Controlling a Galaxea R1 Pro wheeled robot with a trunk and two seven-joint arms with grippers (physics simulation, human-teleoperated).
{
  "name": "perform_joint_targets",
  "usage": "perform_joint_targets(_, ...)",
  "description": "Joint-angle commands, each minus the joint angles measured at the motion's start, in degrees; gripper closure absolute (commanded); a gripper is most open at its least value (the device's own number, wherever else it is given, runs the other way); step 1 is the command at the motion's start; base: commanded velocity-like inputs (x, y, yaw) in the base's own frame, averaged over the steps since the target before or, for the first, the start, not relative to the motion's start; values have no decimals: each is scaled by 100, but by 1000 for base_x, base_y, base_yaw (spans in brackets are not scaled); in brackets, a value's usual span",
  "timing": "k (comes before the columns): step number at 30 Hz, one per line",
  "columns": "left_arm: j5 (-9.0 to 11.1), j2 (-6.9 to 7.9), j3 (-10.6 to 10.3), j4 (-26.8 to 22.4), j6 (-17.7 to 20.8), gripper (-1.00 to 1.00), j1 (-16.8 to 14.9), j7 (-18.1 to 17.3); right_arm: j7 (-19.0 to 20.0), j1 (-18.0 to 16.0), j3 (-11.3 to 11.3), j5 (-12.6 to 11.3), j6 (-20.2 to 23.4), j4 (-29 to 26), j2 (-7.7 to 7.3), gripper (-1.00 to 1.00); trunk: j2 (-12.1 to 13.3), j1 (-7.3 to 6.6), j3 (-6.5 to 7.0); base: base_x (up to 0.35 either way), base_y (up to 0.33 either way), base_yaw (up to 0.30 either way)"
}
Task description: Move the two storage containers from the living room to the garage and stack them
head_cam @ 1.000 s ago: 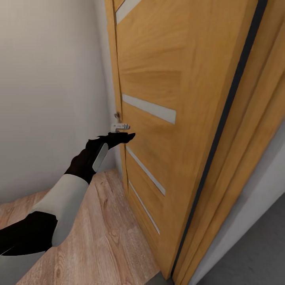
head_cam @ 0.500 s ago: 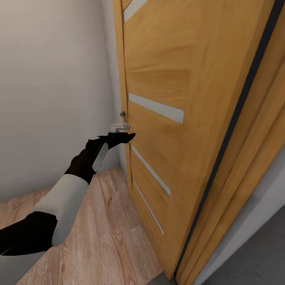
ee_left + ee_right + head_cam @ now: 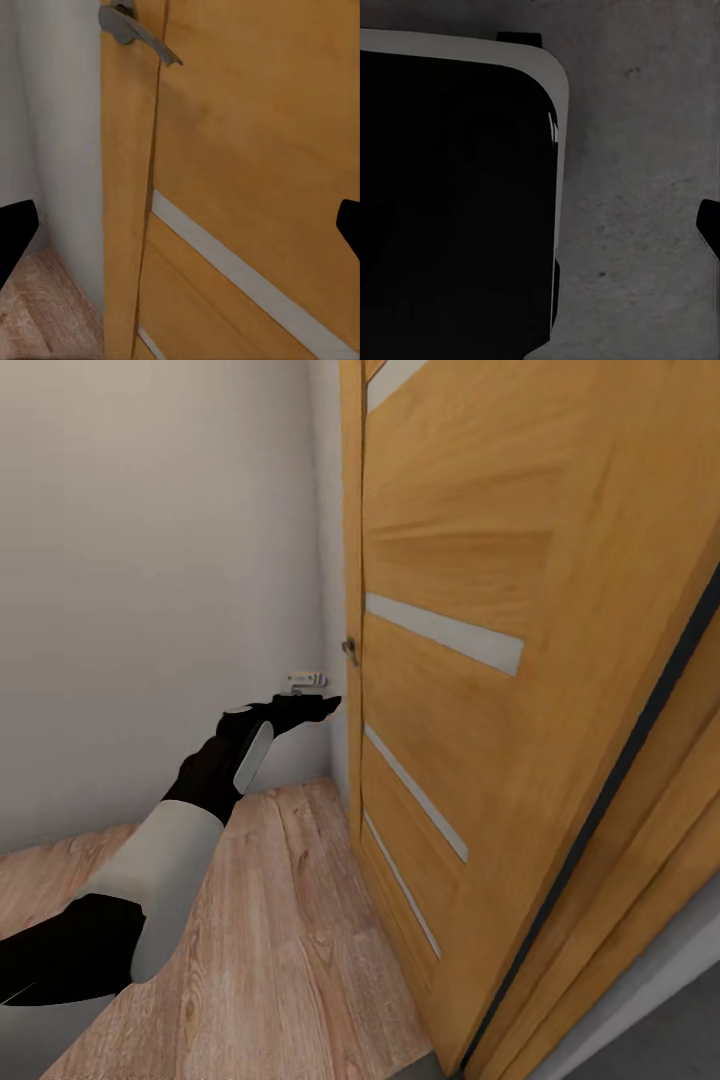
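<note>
Presently, by label:
Left hand [image 3: 325, 705]: fingers spread apart, empty, near wooden door [image 3: 470, 690] edge, just below lever handle [image 3: 135, 30].
Right hand: state impossible to tell; aimed at concrete floor [image 3: 645, 195].
Storage containers: whereabouts unknown; likely light, stiff, thin-walled, best gripped at rim.

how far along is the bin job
Nothing visibly done: no bins in sight. In hand: the left claw reaches empty toward the wooden door, short of its handle, over the wood floor. Left: fetching, carrying and stacking both bins.
</note>
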Motion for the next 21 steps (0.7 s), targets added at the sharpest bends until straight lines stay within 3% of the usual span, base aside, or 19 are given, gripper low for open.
perform_joint_targets(1, 29, 0, 1, -4, 31, -100, -4, 5, 6, -2, 5, 8, -2, -1, -1, -100, -3, 0, -6, 0, 0, 67)
perform_joint_targets(9, 29, 0, 2, -4, 23, -100, -4, 34, -7, -3, 5, 8, -2, -2, -1, -100, -3, 0, -8, -8, 0, 21)
perform_joint_targets(21, 37, -16, 6, -9, 9, -100, 12, 124, -7, -4, 5, 8, -2, -5, -2, -100, -3, 0, -16, -135, 0, 30)
